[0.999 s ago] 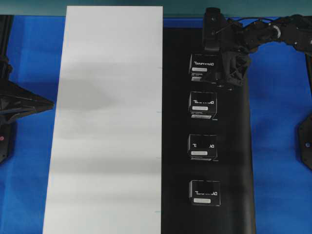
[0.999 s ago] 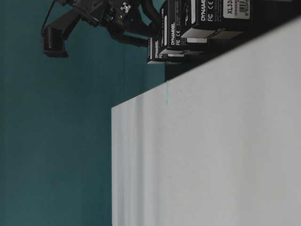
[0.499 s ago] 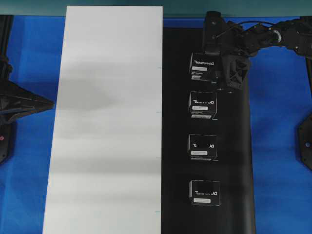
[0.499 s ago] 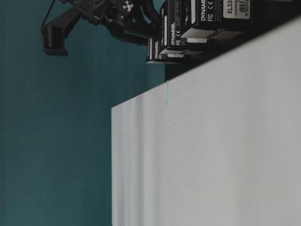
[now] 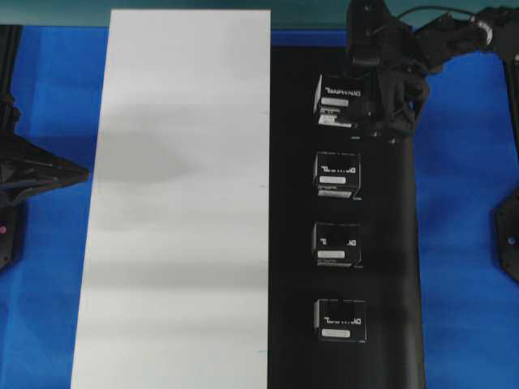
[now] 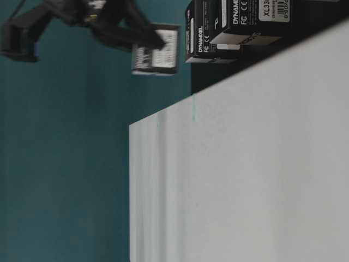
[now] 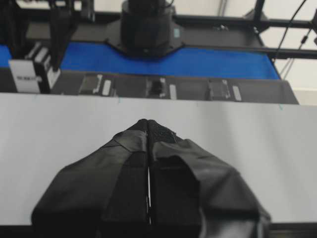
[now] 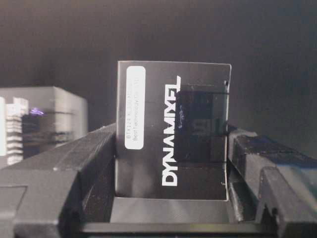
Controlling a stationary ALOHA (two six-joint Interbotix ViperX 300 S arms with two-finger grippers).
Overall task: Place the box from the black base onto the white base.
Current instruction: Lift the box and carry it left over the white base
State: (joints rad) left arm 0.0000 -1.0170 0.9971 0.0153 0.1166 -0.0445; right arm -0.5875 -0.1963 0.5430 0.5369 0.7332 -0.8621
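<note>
Blue tabletop lies under both sheets, and my right gripper (image 5: 369,101) pinches the box (image 5: 339,100) clear above the far end of the black base (image 5: 389,267), so the white base (image 5: 178,203) lies straight leftward, while my left gripper (image 7: 148,148) is pressed shut.

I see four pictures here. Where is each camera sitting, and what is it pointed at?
Overhead: looks straight down on the white base and black base; right gripper holds the box.
Table-level: low, turned sideways, along the white base; shows the lifted box and right arm.
Left wrist: on the left gripper, shut, facing across the white base.
Right wrist: close on the gripped box.
All four views show that box.
</note>
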